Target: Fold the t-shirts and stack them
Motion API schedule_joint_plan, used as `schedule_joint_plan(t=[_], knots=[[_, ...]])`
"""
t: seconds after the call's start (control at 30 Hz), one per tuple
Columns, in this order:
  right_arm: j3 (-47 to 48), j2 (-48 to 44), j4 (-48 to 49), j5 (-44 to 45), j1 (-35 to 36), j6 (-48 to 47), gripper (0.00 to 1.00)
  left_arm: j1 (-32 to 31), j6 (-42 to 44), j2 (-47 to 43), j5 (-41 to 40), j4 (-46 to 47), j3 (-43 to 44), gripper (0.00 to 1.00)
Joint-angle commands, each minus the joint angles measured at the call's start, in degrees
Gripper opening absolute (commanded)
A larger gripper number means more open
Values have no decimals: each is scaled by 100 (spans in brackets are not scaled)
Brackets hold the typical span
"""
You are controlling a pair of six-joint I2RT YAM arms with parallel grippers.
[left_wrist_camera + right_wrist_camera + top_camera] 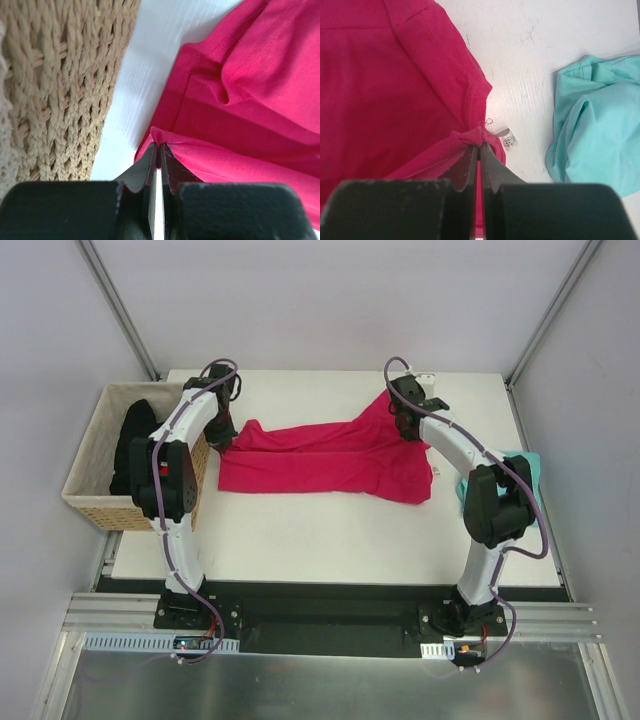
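The magenta-pink t-shirt (325,460) lies stretched across the back half of the white table (330,540), pulled between both arms. My left gripper (224,433) is shut on its left edge, right beside the basket; in the left wrist view the cloth (240,100) is pinched at the fingertips (160,146). My right gripper (405,418) is shut on a bunched hem at the shirt's raised right corner (395,90), with a small white label (509,142) hanging beside the tips. The teal t-shirt (528,472) lies crumpled at the table's right edge, partly behind the right arm; it also shows in the right wrist view (595,130).
A woven basket (100,455) stands on the table's left edge with a black garment (135,440) in it; its wicker wall (60,85) is close to my left fingers. Slanted metal frame posts (120,310) rise at the back corners.
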Motion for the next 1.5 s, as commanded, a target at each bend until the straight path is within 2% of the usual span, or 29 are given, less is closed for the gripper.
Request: schedule_joint_plan(t=[0.0,0.37,0.6,0.73,0.77,0.83,0.9,1.07,1.1,1.17,1.2,1.23,1.27,1.3,1.33,1.47], knots=[[320,117,46,-70,-130,-179,1,70,6,104,20,-123,330,0],[873,635,-103,-308,-218,-346,1,106,33,376,73,-175,655,0],[909,723,-139,-387,-218,-337,1,123,41,412,81,-184,638,0],[935,759,-174,-387,-209,-337,1,132,59,455,90,-184,655,16],[935,768,-183,-378,-209,-337,1,132,68,464,108,-175,673,16],[935,768,-183,-361,-218,-337,1,132,68,464,125,-184,673,12],[935,768,-191,-343,-218,-329,1,132,77,491,152,-184,708,0],[988,812,-200,-352,-227,-337,1,132,77,517,169,-184,725,1],[1014,838,-218,-352,-235,-355,4,132,77,526,169,-184,734,17],[1154,934,-340,-360,-236,-364,21,132,94,535,178,-175,726,29],[1181,961,-358,-387,-236,-364,36,132,94,535,169,-184,717,36],[1199,961,-376,-396,-236,-355,44,132,103,535,169,-175,717,58],[1208,961,-385,-396,-236,-355,48,132,103,526,169,-184,717,63],[1199,944,-394,-396,-227,-364,56,132,103,517,161,-184,699,70],[1199,926,-394,-352,-235,-346,57,132,112,500,160,-184,699,82],[1103,619,-350,-211,-227,-293,59,132,86,368,169,-175,620,88]])
